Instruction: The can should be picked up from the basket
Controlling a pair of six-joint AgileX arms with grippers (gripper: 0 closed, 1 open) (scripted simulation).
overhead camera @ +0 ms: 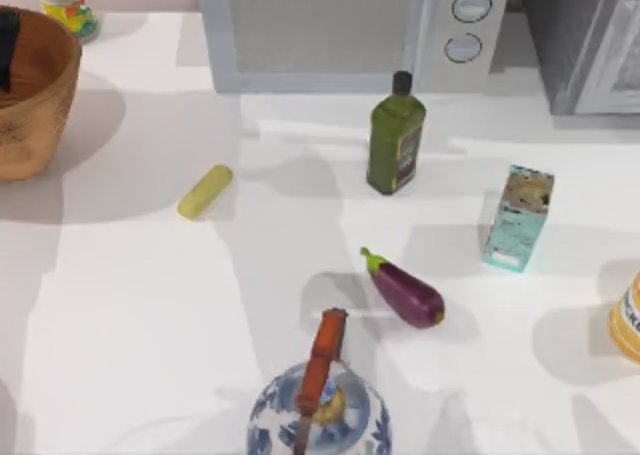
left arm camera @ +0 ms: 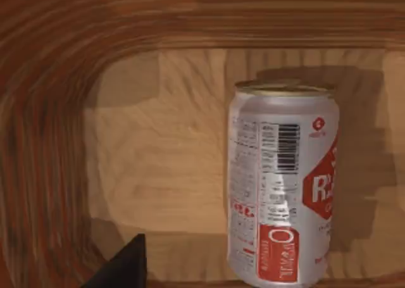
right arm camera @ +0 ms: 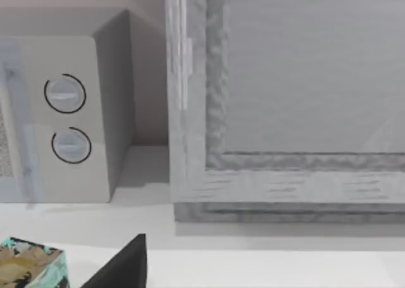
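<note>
The top view looks down at a slant on the table (overhead camera: pixel 130 305) in front of the microwave (overhead camera: pixel 340 30), the left wrist view peers closely down into the basket (left arm camera: pixel 50 111) left of it, and the right wrist view faces the grey cabinet right of the microwave from above the tabletop, with the dials at its left.

Bright, even light; soft grey shadows fall leftward across the white table (overhead camera: pixel 130 325).

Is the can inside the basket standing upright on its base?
No. In the left wrist view the can lies on its side on the wooden floor of the basket, its printed side wall facing the camera.
</note>
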